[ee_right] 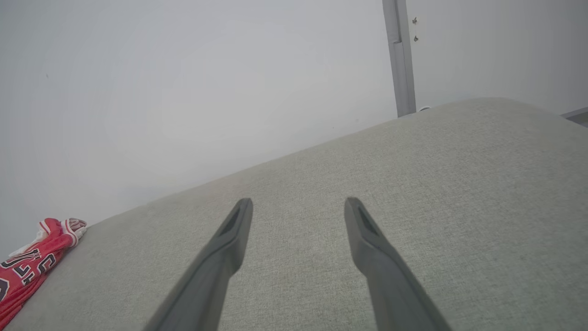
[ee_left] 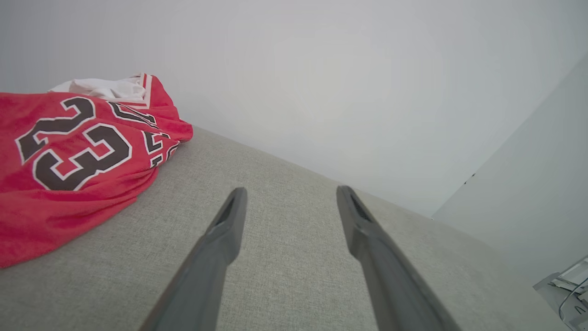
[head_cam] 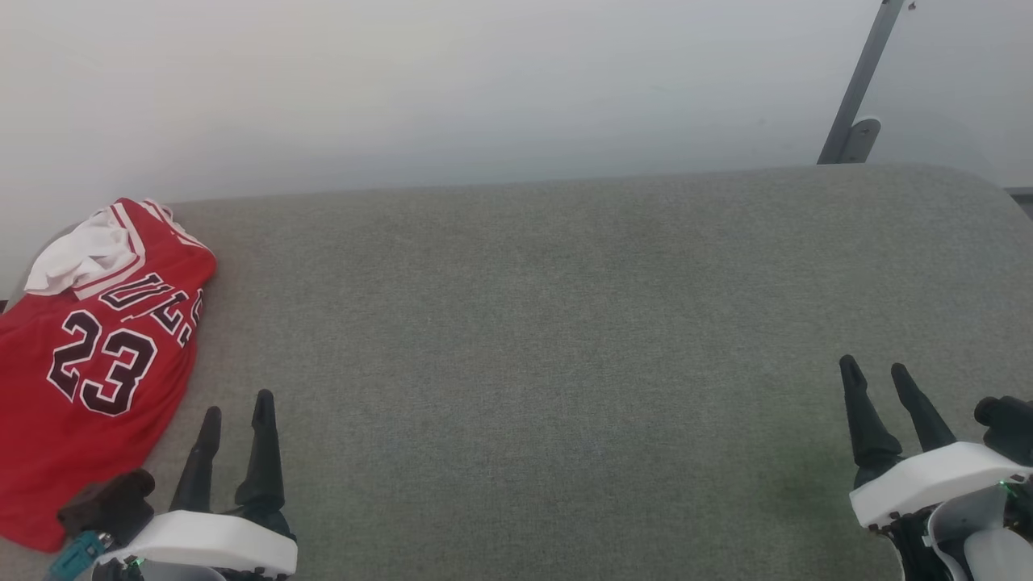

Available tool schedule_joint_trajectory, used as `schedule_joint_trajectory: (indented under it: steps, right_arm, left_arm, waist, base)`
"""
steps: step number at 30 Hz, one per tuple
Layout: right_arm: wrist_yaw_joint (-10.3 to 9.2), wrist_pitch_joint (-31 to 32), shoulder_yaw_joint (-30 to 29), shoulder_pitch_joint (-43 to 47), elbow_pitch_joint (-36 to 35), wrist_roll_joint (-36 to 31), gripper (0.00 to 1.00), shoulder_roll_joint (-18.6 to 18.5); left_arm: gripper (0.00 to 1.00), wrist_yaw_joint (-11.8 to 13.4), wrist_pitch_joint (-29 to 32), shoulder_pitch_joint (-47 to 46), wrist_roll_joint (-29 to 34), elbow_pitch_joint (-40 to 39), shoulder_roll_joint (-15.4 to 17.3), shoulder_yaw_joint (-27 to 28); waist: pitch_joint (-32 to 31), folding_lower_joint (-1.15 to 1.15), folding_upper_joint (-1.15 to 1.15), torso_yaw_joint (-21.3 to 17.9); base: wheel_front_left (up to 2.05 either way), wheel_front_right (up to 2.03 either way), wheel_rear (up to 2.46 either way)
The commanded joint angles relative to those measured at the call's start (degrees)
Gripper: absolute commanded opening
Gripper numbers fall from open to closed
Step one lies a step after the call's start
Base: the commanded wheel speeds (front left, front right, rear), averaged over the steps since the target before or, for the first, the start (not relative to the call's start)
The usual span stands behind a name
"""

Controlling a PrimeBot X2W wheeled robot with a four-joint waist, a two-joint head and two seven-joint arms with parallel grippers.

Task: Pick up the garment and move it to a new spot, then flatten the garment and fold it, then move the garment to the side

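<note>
The garment [head_cam: 97, 355] is a red jersey with a black "23" and a white sleeve bunched at its far end. It lies crumpled at the left end of the grey fabric surface [head_cam: 524, 323]. It also appears at the left of the left wrist view, garment [ee_left: 69, 156], and small at the lower left of the right wrist view, garment [ee_right: 27, 266]. My left gripper [head_cam: 238, 411] is open just right of the jersey's near edge, holding nothing. My right gripper [head_cam: 876, 371] is open far to the right, over bare fabric.
A pale wall runs behind the surface's far edge. A grey metal post [head_cam: 855, 89] rises at the far right corner. The surface's left end drops off just beyond the jersey.
</note>
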Motion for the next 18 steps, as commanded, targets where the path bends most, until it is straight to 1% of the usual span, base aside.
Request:
schedule_joint_trajectory:
  steps: [1,18]
  right_arm:
    - [0.0,-0.5,0.1,-0.6,-0.4,-1.0,1.0,-0.5]
    - [0.0,-2.4,0.4,-0.3,-0.9,-9.2,1.0,-1.4]
  left_arm:
    - [1.0,-0.3,-0.4,-0.1,1.0,-0.6,0.3,0.3]
    - [1.0,-0.7,-2.7,0.7,9.6,-1.0,0.1,0.7]
  waist:
    - [0.0,0.0,0.0,0.0]
    - [0.0,0.0,0.0,-0.4]
  base:
    - [0.0,0.0,0.0]
    - [0.0,0.0,0.0]
